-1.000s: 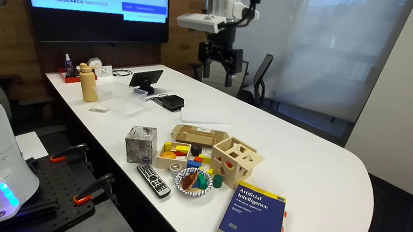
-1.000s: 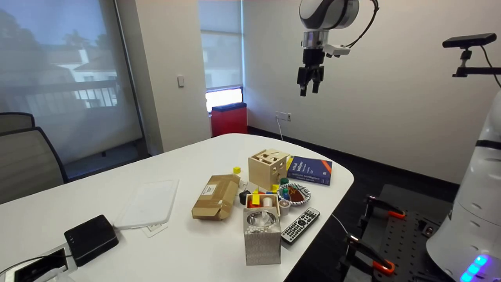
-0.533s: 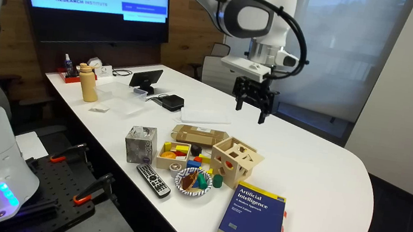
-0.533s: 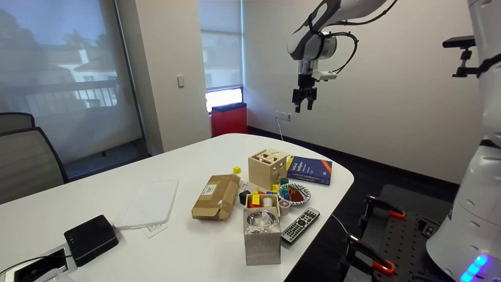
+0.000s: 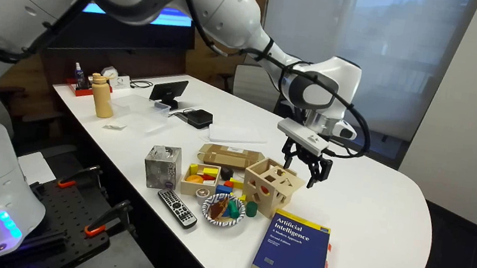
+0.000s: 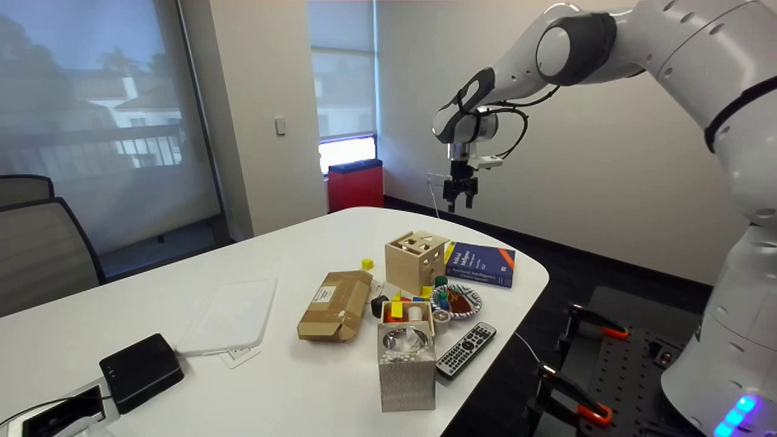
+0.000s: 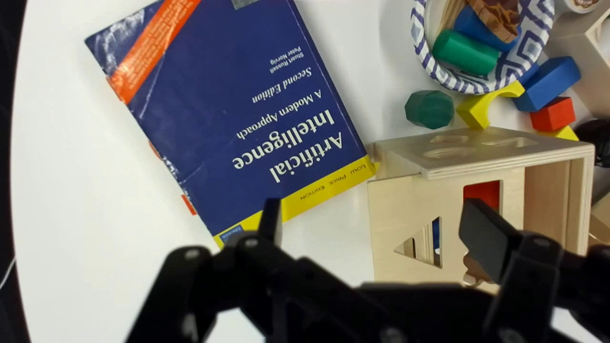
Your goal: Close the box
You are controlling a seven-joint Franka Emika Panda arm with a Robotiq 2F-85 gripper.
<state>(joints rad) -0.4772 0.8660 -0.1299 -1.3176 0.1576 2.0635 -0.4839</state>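
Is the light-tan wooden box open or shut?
Partly open: the light-tan wooden box has its flat wooden lid panel jutting past one end, leaving a gap opposite.

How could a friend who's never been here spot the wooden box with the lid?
On the white table, find the thick blue book. Beside its yellow end stands the pale wooden box. Unlike the grey tissue box and low wooden tray, it has a lid, pierced with shapes, jutting past one side.
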